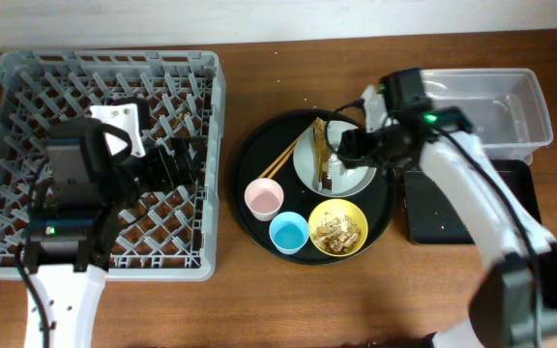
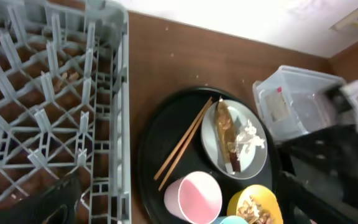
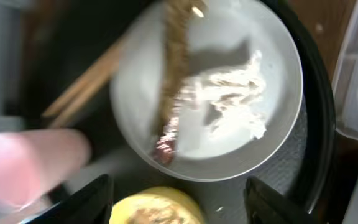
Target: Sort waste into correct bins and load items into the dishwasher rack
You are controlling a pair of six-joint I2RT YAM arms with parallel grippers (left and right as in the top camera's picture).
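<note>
The grey-green plate point(image 1: 307, 164) on the round black tray point(image 1: 259, 145) holds a brown wrapper point(image 3: 173, 68) and crumpled white tissue point(image 3: 235, 99). Wooden chopsticks point(image 1: 280, 159) lean on its left rim. The pink cup point(image 1: 263, 198), the blue cup point(image 1: 289, 233) and the yellow bowl point(image 1: 338, 229) with food scraps stand in front of it. My right gripper point(image 3: 179, 202) is open and empty above the plate. My left gripper point(image 1: 177, 164) is open and empty over the right side of the grey dishwasher rack point(image 1: 27, 116).
The clear tub point(image 1: 491, 106) stands at the back right. The shallow black tray point(image 1: 433, 217) lies in front of it, partly under my right arm. Bare wooden table runs along the front edge.
</note>
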